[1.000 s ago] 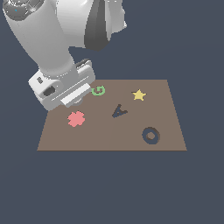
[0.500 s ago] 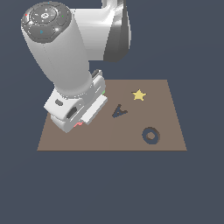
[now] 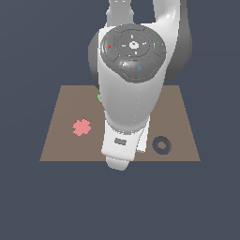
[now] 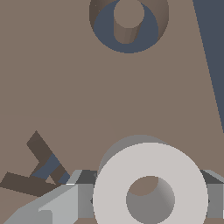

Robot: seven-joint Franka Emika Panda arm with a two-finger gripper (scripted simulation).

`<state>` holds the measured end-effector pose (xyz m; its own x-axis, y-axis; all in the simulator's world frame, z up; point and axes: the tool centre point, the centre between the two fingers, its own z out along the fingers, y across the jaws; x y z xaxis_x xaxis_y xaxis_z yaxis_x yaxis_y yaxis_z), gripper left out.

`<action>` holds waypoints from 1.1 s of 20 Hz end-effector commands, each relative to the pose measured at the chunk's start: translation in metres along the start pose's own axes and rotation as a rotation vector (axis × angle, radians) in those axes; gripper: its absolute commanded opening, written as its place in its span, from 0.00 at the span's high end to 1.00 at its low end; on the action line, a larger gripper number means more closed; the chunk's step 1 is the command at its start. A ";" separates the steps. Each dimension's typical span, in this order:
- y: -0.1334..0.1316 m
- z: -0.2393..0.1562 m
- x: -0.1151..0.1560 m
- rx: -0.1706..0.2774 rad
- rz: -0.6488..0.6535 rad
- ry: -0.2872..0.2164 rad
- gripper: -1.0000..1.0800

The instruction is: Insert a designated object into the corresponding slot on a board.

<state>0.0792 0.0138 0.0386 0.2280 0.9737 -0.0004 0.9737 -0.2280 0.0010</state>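
So the pickup looks done: in the wrist view the gripper [image 4: 148,194] is pinching the grey ring [image 4: 150,189], held above the board [image 3: 61,122]. What's left is the actual insert. The ring-shaped slot [image 3: 161,145] is empty, near the board's front edge, and the ring isn't over it yet, just short of it. Also on the board: a pink flower [image 3: 81,127] well apart from the slot and an A-shaped cutout [image 4: 37,168] close by. Nothing blocks the slot, though the arm hides the middle of the board in the exterior view.
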 end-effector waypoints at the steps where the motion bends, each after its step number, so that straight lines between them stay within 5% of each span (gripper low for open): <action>1: 0.003 -0.001 0.027 0.000 -0.078 0.000 1.00; 12: -0.003 -0.002 0.111 0.000 -0.319 0.000 1.00; 22: -0.007 0.006 0.122 0.000 -0.351 0.000 1.00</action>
<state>0.1008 0.1334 0.0366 -0.1182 0.9930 -0.0004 0.9930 0.1182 0.0016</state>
